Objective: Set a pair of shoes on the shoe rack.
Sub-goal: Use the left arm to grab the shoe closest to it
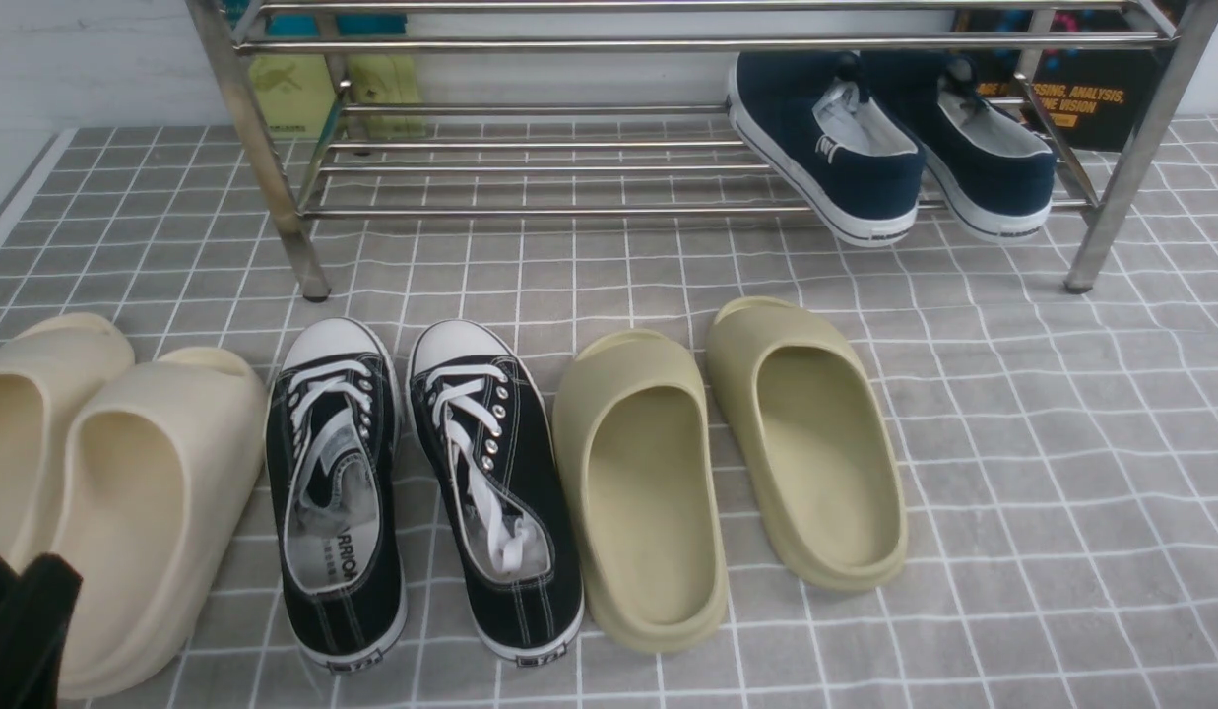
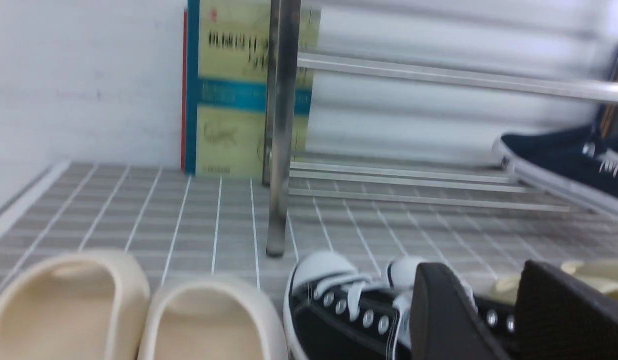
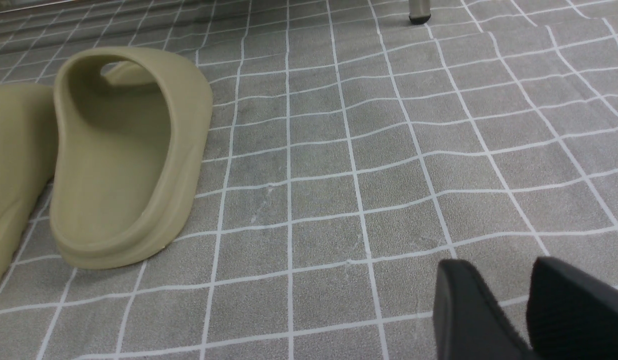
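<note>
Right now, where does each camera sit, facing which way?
Front: between the arms, facing the chrome shoe rack; left gripper intrudes.
Left wrist: low, facing cream foam slides and the rack; its two fingers show.
Right wrist: over gray gridded cloth, facing olive foam slides; its two fingers show.
Front and left wrist share the black canvas sneakers.

From my seat I have the lace-up sneakers [image 1: 328,492] between the cream slides [image 1: 160,512], left, and the olive slides [image 1: 648,492], right; beyond them, the shoe rack [image 1: 569,212] holds the slip-ons [image 1: 855,148] at its right end.
</note>
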Action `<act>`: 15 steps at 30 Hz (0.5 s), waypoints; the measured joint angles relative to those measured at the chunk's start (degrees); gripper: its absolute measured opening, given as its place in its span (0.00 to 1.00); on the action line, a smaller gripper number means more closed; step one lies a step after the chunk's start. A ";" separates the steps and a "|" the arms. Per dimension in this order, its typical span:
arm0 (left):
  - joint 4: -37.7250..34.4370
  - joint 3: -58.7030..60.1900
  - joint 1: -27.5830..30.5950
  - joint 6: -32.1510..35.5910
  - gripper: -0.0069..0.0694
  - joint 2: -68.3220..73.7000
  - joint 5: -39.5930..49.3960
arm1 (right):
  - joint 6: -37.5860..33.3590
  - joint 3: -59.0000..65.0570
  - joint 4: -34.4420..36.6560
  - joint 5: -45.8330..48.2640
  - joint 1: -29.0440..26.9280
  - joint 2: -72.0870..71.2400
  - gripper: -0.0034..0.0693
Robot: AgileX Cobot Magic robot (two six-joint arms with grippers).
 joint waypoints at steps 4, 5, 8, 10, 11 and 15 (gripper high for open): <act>-0.17 0.00 0.00 -0.51 0.40 0.00 -6.98 | 0.00 0.00 0.00 0.00 0.00 0.00 0.37; -0.29 0.00 0.00 -0.77 0.40 0.00 -7.64 | 0.00 0.00 0.00 0.00 0.00 0.00 0.37; -2.31 0.00 0.00 -9.52 0.40 0.00 -20.30 | 0.00 0.00 0.00 0.00 0.00 0.00 0.37; -3.60 -0.18 0.00 -13.84 0.39 0.00 -25.92 | 0.00 0.00 0.00 0.00 0.00 0.00 0.37; -3.77 -0.43 0.00 -14.34 0.38 0.00 -26.21 | 0.00 0.00 0.00 0.00 0.00 0.00 0.37; -4.34 -10.51 0.00 -14.99 0.12 0.70 -13.46 | 0.00 0.00 0.00 0.00 0.00 0.00 0.37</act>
